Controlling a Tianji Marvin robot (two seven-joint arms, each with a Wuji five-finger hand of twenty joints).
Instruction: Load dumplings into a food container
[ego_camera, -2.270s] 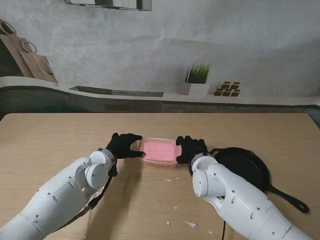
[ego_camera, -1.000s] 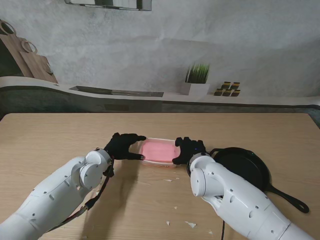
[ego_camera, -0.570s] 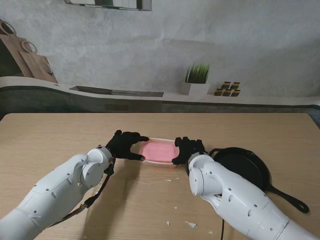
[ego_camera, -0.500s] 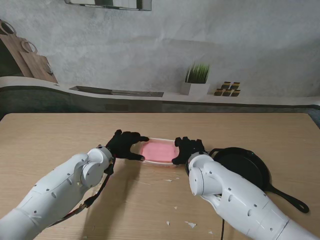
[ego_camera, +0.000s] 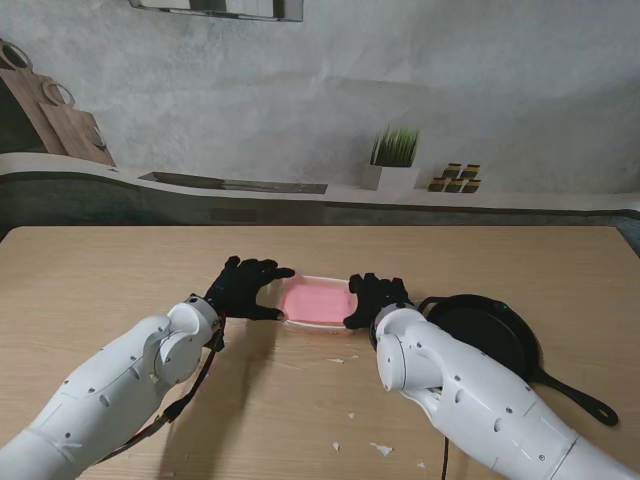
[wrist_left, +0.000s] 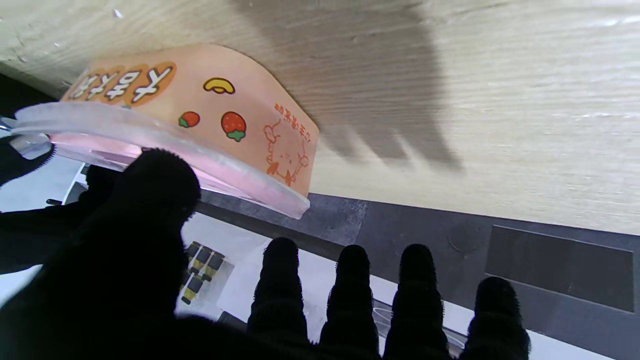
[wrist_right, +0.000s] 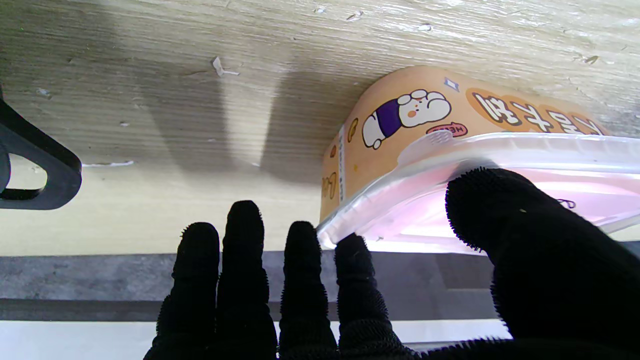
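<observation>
The pink food container (ego_camera: 318, 302) sits mid-table (ego_camera: 120, 270). The left hand (ego_camera: 245, 288) and right hand (ego_camera: 373, 296) are spread, touching its ends. A black pan (ego_camera: 495, 340) sits right.

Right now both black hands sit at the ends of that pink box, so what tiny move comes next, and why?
Probably pressing the lid down to seal it. The food container has its clear lid on, and the right hand and left hand each rest a thumb on the lid's rim.
</observation>
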